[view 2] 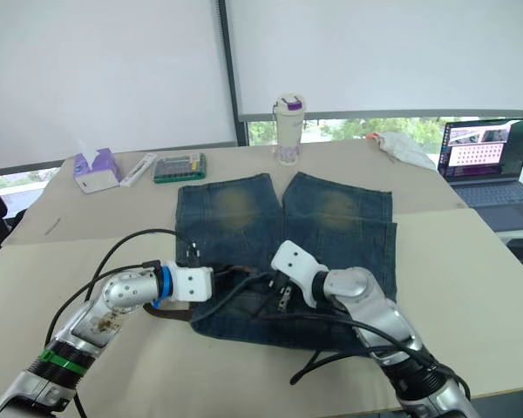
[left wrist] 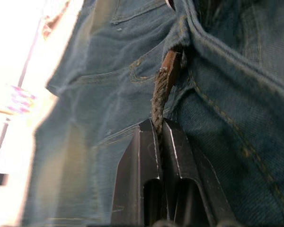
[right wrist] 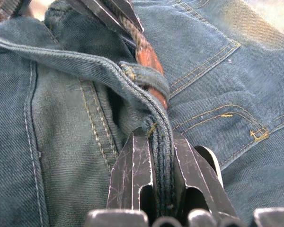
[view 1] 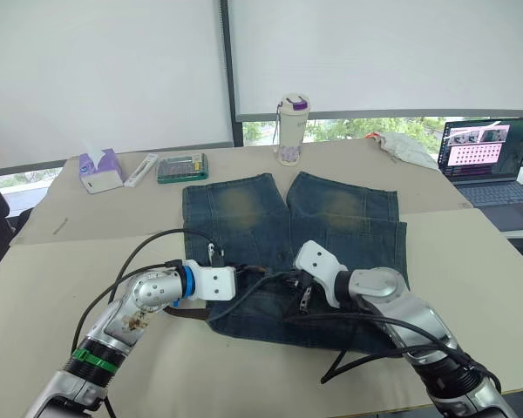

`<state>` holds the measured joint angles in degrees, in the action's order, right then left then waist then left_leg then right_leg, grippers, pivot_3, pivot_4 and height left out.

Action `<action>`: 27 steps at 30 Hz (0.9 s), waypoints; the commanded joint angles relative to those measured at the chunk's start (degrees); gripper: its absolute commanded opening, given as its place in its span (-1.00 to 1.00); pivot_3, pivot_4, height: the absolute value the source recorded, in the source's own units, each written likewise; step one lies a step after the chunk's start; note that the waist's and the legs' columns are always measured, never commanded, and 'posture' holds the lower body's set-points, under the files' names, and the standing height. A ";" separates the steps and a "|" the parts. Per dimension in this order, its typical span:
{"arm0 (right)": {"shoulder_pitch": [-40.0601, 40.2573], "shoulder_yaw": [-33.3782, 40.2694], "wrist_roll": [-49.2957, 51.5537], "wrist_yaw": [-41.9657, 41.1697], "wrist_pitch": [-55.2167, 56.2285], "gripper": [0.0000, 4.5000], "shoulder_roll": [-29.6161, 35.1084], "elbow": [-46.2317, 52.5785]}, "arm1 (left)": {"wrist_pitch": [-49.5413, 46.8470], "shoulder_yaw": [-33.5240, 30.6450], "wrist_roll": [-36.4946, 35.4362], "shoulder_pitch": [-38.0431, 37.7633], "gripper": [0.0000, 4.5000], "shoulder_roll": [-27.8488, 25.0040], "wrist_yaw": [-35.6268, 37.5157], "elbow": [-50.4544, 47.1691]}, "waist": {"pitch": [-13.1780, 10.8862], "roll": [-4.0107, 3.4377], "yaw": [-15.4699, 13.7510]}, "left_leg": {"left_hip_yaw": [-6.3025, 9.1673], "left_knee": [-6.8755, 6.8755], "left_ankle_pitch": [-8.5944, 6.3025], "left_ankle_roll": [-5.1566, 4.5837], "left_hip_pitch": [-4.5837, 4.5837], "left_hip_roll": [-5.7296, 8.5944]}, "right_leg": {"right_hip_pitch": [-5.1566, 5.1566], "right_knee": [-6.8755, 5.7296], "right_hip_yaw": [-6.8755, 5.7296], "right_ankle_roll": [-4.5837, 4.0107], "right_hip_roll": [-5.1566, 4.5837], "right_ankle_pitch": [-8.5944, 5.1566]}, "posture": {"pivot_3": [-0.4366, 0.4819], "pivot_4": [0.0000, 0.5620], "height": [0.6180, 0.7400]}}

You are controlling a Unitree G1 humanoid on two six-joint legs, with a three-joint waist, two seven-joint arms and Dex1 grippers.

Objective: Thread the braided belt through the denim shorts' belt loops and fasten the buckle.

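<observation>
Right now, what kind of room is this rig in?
Likely an office or lab workspace. A large beige table stands by a window with roller blinds. An open laptop, a tissue box and a drink tumbler sit along its far edge, beyond the denim shorts.

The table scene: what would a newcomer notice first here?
The denim shorts lie flat in the middle of the table, legs pointing away from the robot. Both grippers meet at the waistband: the left gripper pinches the braided belt, feeding its leather tip through a belt loop, while the right gripper clamps the waistband beside it.
</observation>
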<state>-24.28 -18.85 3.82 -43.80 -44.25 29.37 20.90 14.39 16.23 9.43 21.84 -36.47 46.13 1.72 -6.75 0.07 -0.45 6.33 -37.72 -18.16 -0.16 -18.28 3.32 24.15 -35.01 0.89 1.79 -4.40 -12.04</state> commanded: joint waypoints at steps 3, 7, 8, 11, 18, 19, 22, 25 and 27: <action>-1.76 2.03 2.54 1.15 -5.81 -0.99 -0.12 3.10 | -1.14 1.58 -3.65 -0.19 -1.00 0.67 5.09 -7.60 | 0.00 0.00 -0.12 | 0.02 -0.02 0.00 0.00 -0.03 -0.03 | -0.01 0.02 0.01 0.00 -0.03 0.00 | -0.05 -0.47 1.00; -1.65 3.03 5.15 2.51 -12.21 -0.99 -1.72 4.87 | -0.18 2.66 -2.22 -0.36 -1.00 2.68 3.94 -6.55 | 0.00 0.00 -0.18 | 0.03 -0.02 0.00 0.00 -0.02 -0.03 | 0.00 0.03 0.04 0.00 -0.03 0.00 | -0.05 -0.47 1.00; -1.54 3.23 5.90 2.71 -13.86 -0.99 -2.04 5.47 | -0.37 2.77 -2.21 -0.28 -1.00 3.27 3.79 -5.93 | 0.00 0.00 -0.21 | 0.03 -0.02 0.00 0.00 -0.02 -0.03 | 0.00 0.03 0.04 0.00 -0.03 0.00 | -0.05 -0.47 1.00; -1.51 3.89 7.62 3.44 -17.31 -0.99 -2.76 6.79 | -1.89 2.53 -2.88 0.38 -1.00 4.84 4.02 -4.45 | 0.00 0.00 -0.26 | 0.04 -0.03 0.00 0.00 -0.03 -0.02 | -0.01 0.03 0.04 0.00 -0.05 0.00 | -0.05 -0.47 1.00; -1.19 2.61 8.63 3.97 -17.39 -0.99 -0.83 9.67 | -12.58 1.18 -8.65 3.12 -1.00 9.65 6.35 -4.39 | 0.00 0.00 -0.07 | 0.04 -0.06 -0.01 -0.02 -0.06 -0.02 | 0.00 0.02 0.04 0.00 -0.04 0.00 | -0.05 -0.47 1.00; -0.91 2.14 8.97 3.35 -16.11 -0.99 -0.28 10.24 | -14.17 1.05 -9.56 3.49 -1.00 10.15 6.77 -4.48 | 0.00 0.00 -0.04 | 0.03 -0.06 -0.01 -0.02 -0.05 -0.02 | 0.00 0.01 0.04 0.00 -0.03 0.00 | -0.05 -0.47 1.00; 0.18 1.76 10.37 1.06 -12.40 -0.99 1.61 11.81 | -19.00 0.55 -12.47 4.56 -1.00 11.15 8.16 -4.90 | 0.00 0.01 -0.02 | 0.03 -0.06 -0.01 -0.03 -0.05 -0.01 | 0.00 0.03 0.02 0.00 -0.02 0.00 | -0.05 -0.47 1.00; 2.03 3.63 12.64 -1.20 -10.27 -0.55 3.74 14.49 | -22.10 0.19 -14.29 4.59 -1.00 11.24 9.31 -5.33 | 0.00 0.01 -0.08 | 0.02 -0.06 -0.01 -0.02 -0.05 -0.01 | -0.02 0.03 0.02 0.00 -0.02 0.00 | -0.05 -0.47 1.00; 3.60 6.16 14.68 -1.82 -9.61 -0.26 4.28 16.62 | -23.21 -0.06 -14.98 4.12 -1.00 11.13 9.52 -6.05 | 0.00 0.02 -0.17 | 0.05 -0.07 -0.01 -0.02 -0.06 -0.02 | -0.03 0.05 0.00 0.01 -0.03 0.00 | -0.05 -0.47 1.00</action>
<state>-20.71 -15.56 15.47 -44.13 -56.41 33.77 33.12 -8.07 16.97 -3.96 25.16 -25.59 55.33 -1.79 -6.76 0.08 -0.63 6.38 -37.79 -18.18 -0.19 -18.33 3.29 24.12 -34.96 0.90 1.80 -4.43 -12.04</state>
